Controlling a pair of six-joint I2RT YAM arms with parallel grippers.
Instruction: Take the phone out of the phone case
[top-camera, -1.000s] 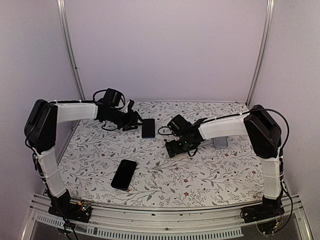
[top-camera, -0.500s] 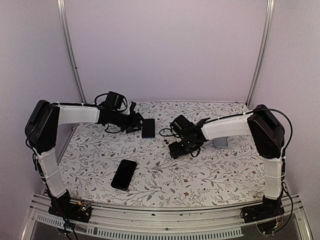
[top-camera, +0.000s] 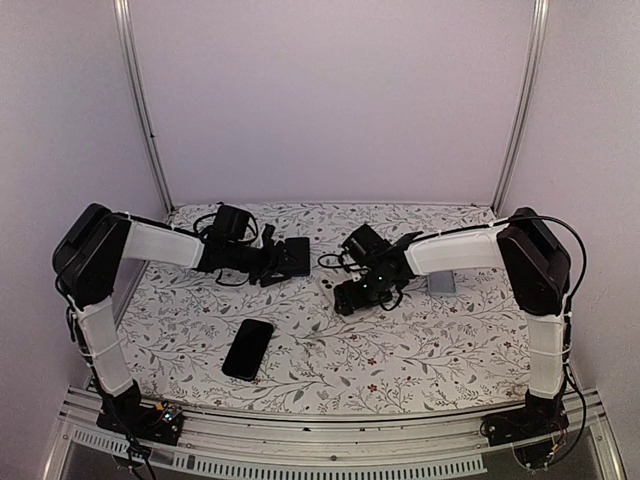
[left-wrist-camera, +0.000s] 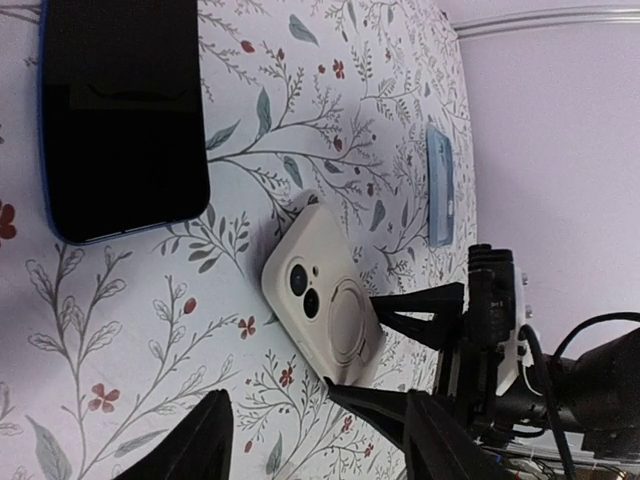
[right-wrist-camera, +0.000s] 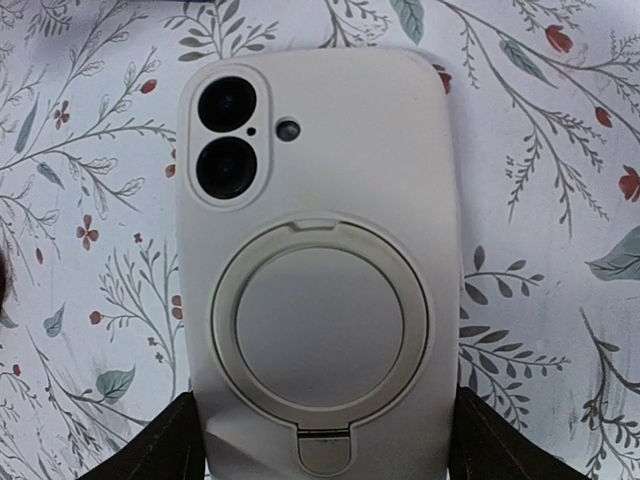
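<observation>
A cream phone case (right-wrist-camera: 318, 270) with a ring stand lies back up on the flowered cloth, camera lenses showing through its cutout. My right gripper (right-wrist-camera: 325, 445) is shut on its lower end, one black finger against each long edge. The left wrist view shows the same case (left-wrist-camera: 322, 295) with the right arm's fingers (left-wrist-camera: 415, 300) on its sides. My left gripper (left-wrist-camera: 318, 425) hangs open just short of the case, holding nothing. From above, the right gripper (top-camera: 350, 293) covers the case, and the left gripper (top-camera: 280, 262) is close to its left.
A dark phone with a blue edge (left-wrist-camera: 120, 110) lies face up beside the left gripper, partly under it (top-camera: 298, 252) from above. A black phone (top-camera: 248, 348) lies near the front. A small grey-blue block (top-camera: 440, 283) stands under the right arm.
My left gripper has swung right and lower, now overlapping the blue-edged phone and nearer the case. The right gripper has barely shifted and has just closed on the case.
</observation>
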